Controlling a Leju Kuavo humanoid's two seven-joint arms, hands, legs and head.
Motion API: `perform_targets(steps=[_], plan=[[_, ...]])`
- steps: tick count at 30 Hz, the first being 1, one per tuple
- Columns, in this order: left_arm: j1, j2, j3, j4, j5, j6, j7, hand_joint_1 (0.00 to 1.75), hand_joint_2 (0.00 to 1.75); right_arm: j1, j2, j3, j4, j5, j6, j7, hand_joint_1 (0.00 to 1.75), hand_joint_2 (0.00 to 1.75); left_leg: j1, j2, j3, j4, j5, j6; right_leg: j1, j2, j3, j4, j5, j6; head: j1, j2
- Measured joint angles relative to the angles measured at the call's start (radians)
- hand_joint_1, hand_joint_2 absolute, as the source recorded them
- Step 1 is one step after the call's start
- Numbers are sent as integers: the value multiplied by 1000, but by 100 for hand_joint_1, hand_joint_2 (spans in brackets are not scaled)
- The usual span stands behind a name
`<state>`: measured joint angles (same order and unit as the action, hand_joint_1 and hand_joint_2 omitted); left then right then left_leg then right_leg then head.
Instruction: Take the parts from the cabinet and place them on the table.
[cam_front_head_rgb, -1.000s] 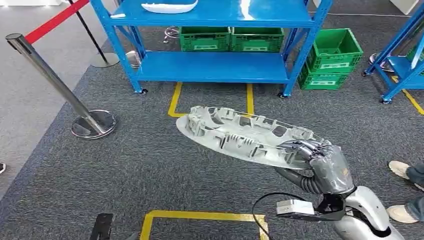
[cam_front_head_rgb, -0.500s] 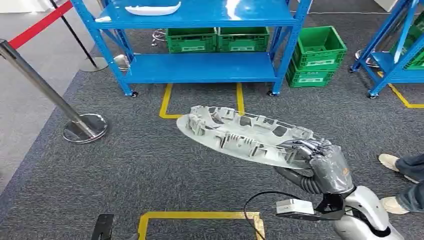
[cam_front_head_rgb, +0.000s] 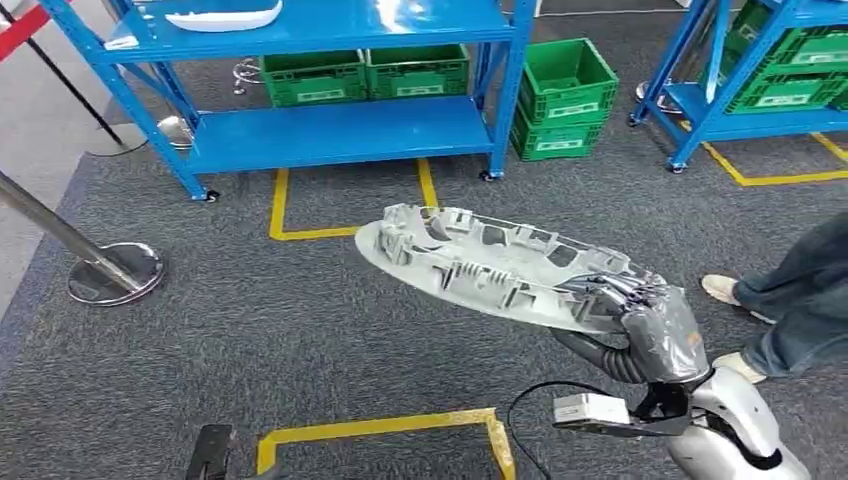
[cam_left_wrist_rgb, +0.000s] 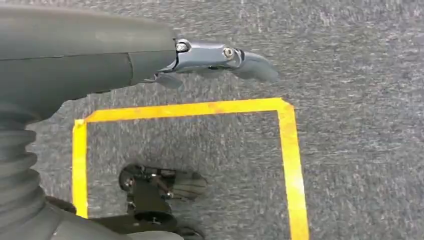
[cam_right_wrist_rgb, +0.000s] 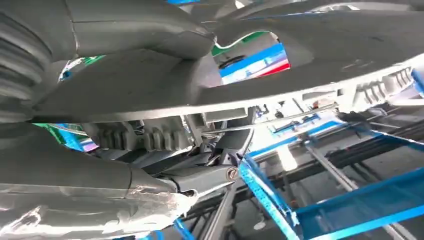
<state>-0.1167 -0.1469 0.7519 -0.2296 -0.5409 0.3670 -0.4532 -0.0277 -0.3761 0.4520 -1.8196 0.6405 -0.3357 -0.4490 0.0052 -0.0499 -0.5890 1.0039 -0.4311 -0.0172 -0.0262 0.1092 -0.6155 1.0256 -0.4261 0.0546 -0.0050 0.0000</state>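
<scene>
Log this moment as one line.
right hand: holds part | left hand: empty | part: over carpet, not placed

Grey part (cam_front_head_rgb: 480, 268): long oval plastic panel, ribbed side up, tilted, mid-frame, right end gripped by the right hand (cam_front_head_rgb: 650, 325).
White part (cam_front_head_rgb: 224, 17): flat on blue cabinet (cam_front_head_rgb: 330, 130) top shelf, upper left.

The head view looks forward and steeply down from high on the robot at grey carpet (cam_front_head_rgb: 250, 340), with the blue rack (cam_front_head_rgb: 300, 130) along the frame's upper edge. The left wrist view faces straight down, close to the same carpet and its yellow floor tape (cam_left_wrist_rgb: 290, 150). The right wrist view sits tight behind the right hand (cam_right_wrist_rgb: 125, 80), glimpsing that blue rack at lower right.
</scene>
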Motion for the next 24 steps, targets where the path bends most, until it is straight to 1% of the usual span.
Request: perform_targets(steps=[1, 4, 6, 7, 8, 9, 10, 11, 12, 13, 14, 15, 16, 19, 20, 21, 22, 23, 24], plan=[[0, 0, 0, 0, 2, 0, 0, 0, 175, 0, 0, 0, 0, 0, 0, 0, 175, 175, 3, 9, 2, -9, 6, 7, 2, 10, -1, -4, 4, 8, 1, 0], [0, 0, 0, 0, 2, 0, 0, 0, 175, 0, 0, 0, 0, 0, 0, 0, 175, 175, 3, 9, 2, -9, 6, 7, 2, 10, -1, -4, 4, 8, 1, 0], [0, -1, 0, 0, 2, 0, 0, 0, 175, 0, 0, 0, 0, 0, 0, 0, 175, 175, 5, 12, 3, -12, 8, 8, 3, 13, -3, -5, 4, 10, 1, 0], [-1, 0, 1, 0, 2, 0, 0, 0, 175, 1, 0, 0, 0, 0, 0, -1, 175, 175, 11, 22, 6, -20, 12, 12, 0, 7, -10, 0, -1, 10, 0, 0], [-3, 1, 1, 0, 2, 0, 0, 0, 175, 3, 0, 0, 0, 0, 0, -1, 175, 175, 8, 27, 7, -20, 13, 13, 4, -15, -13, 9, -8, 11, 1, 0], [-1, -2, 1, 0, 1, -1, -1, 0, 175, -3, 1, 0, 0, 0, -1, -2, 175, 175, 3, 56, 6, -23, 14, 21, 7, -100, -116, 241, -131, 22, 13, 0], [1, -1, 2, 0, 1, 0, -1, 0, 175, -3, 1, -2, 0, 0, -1, -2, 175, 175, 2, 72, 6, -23, 13, 22, 7, -102, -143, 307, -149, 25, 13, 0], [1, -1, 2, 0, 1, 0, -1, 0, 175, -2, 1, -2, 0, 1, -1, -2, 175, 175, 2, 82, 7, -22, 13, 22, 7, -103, -131, 290, -131, 26, 13, 0], [-1, -1, 2, 0, 1, 0, -1, 0, 175, -2, 1, -4, 0, 2, -2, -1, 175, 175, 2, 91, 7, -22, 13, 21, 7, -106, -95, 227, -94, 26, 13, 0], [-2, -2, 2, 0, -1, 1, -1, 0, 175, -2, 1, -6, 0, 3, -2, -2, 175, 175, 3, 99, 8, -20, 12, 20, 7, -115, -44, 135, -54, 24, 13, 0], [-3, -2, 2, 0, -2, 1, -1, 0, 175, -3, 1, -9, 0, 4, -2, -2, 175, 175, 3, 105, 9, -16, 10, 16, 7, -142, 12, 41, -19, 25, 13, 0], [-4, -1, 2, 0, -2, 1, -1, 0, 175, -5, 1, -11, 0, 4, -3, -2, 175, 175, -5, 109, 8, -12, 8, 9, 16, -182, 31, 0, -37, 21, 14, 0], [-4, 0, 1, 0, -2, 1, -1, 0, 175, -4, 1, -13, 0, 4, -3, -2, 175, 175, -9, 112, 6, -8, 7, 4, 12, -161, 35, -2, -26, 6, 10, 0], [-4, 1, 2, 0, -2, 2, -1, 0, 175, -3, 1, -17, 0, 5, -3, -2, 175, 175, -6, 136, 8, -12, 13, -9, 16, -134, 22, 3, -20, -12, 11, 0], [-5, 0, 2, 0, -2, 2, -1, 0, 175, -3, 1, -17, -1, 5, -3, -2, 175, 175, -4, 134, 5, -9, 4, -16, 10, -126, 23, -2, -14, -22, 10, 0], [-6, 0, 2, 0, -4, 2, -1, 0, 175, -4, 1, -17, -2, 6, -3, -2, 175, 175, -2, 98, -3, 20, -25, -21, 9, -118, 21, -2, -11, -27, 9, 0], [-6, 0, 2, 0, -5, 2, -1, 0, 175, -4, 1, -17, -2, 8, -3, -2, 175, 175, -2, 75, -30, 82, -67, -23, 8, -112, 18, -2, -9, -30, 9, 0], [-5, 0, 2, 0, -5, 2, 0, 0, 175, -3, 1, -18, -2, 10, -3, -1, 175, 175, -2, 64, -70, 173, -112, -25, 8, -102, 14, -2, -7, -33, 9, 0], [-3, 0, 2, 0, -7, 2, 0, 0, 175, -3, 1, -17, -2, 11, -3, 0, 175, 175, -2, 60, -111, 259, -148, -25, 9, -92, 9, -2, -5, -36, 10, 0]])
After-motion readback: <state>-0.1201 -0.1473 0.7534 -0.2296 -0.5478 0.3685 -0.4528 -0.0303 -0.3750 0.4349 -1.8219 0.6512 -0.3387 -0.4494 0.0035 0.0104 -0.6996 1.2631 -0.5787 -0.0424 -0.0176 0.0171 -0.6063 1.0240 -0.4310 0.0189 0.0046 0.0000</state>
